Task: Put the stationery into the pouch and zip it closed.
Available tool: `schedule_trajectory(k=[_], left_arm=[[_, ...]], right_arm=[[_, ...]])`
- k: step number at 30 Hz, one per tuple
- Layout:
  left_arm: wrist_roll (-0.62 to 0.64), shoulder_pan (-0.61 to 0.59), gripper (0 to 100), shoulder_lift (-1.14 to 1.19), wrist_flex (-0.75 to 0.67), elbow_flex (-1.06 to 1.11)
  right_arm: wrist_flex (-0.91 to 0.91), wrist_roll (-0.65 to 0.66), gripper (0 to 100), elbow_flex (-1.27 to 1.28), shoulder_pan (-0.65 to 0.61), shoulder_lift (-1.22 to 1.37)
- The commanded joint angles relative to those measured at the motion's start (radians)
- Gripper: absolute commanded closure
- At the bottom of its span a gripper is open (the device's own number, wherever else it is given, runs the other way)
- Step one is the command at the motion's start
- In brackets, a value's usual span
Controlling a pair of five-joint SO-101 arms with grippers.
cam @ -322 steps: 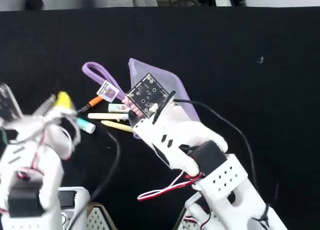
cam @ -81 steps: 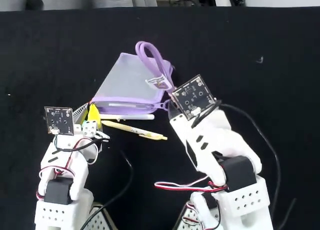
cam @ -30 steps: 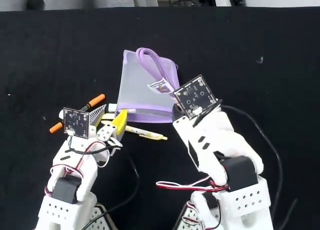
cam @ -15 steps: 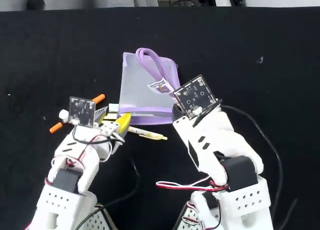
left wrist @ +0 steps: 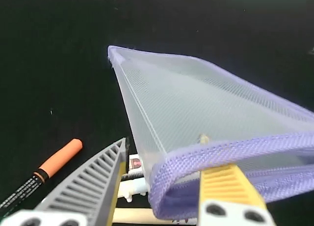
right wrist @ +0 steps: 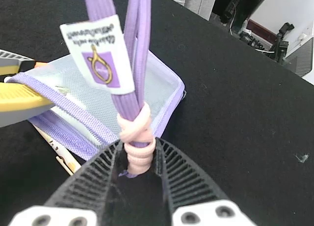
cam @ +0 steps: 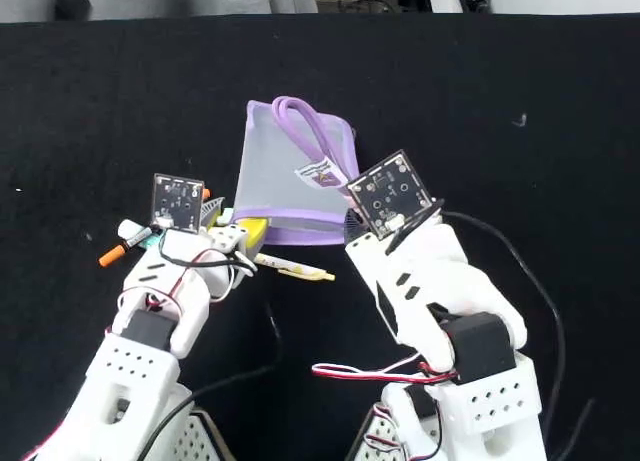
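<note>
A translucent purple mesh pouch (cam: 285, 171) is held up at a tilt mid-table, its mouth toward the arms. My left gripper (cam: 235, 221) is open at the mouth's left corner. In the left wrist view the pouch (left wrist: 196, 108) has its purple rim between the fingers of that gripper (left wrist: 167, 160); the yellow finger (left wrist: 223, 187) sits in the mouth and the grey finger (left wrist: 93, 187) outside. My right gripper (right wrist: 139, 152) is shut on the pink coiled cord (right wrist: 137, 142) at the base of the purple strap (right wrist: 140, 49). An orange marker (cam: 112, 256) and a cream pencil (cam: 290, 269) lie outside the pouch.
A white, teal-ended stick (cam: 135, 231) lies by the left arm. Small white items (left wrist: 132, 179) lie under the pouch's corner. The black table (cam: 500, 131) has bare room to the right and at the back. A white tag (right wrist: 95, 52) hangs on the strap.
The left arm has swung right and down, bringing its gripper to the pouch's mouth. The right arm and the pouch have held still over the last second.
</note>
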Motion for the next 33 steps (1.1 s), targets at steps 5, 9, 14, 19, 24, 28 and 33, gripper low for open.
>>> schedule_trajectory(k=[5,9,14,19,24,28,33], left_arm=[[-0.023,-0.004,91,0.163,-0.104,-0.111],[-0.025,-0.004,96,0.161,-0.103,-0.120],[-0.023,-0.004,97,0.161,-0.101,-0.127],[-0.015,-0.004,97,0.161,0.058,-0.251],[0.035,-0.004,97,0.161,0.296,-0.460],[0.054,-0.004,97,0.166,0.460,-0.610],[0.055,-0.047,97,0.172,0.572,-0.773]], right_arm=[[0.003,0.006,98.7,-0.077,0.011,-0.030],[0.000,0.006,98.6,-0.079,0.011,-0.030],[-0.005,-0.002,96.6,-0.081,0.011,-0.030],[-0.002,-0.003,84.0,-0.081,0.011,-0.030],[-0.005,-0.003,77.4,-0.076,-0.003,-0.031],[0.002,0.002,77.2,-0.074,-0.043,-0.031],[0.002,0.005,77.2,-0.076,-0.044,-0.031]])
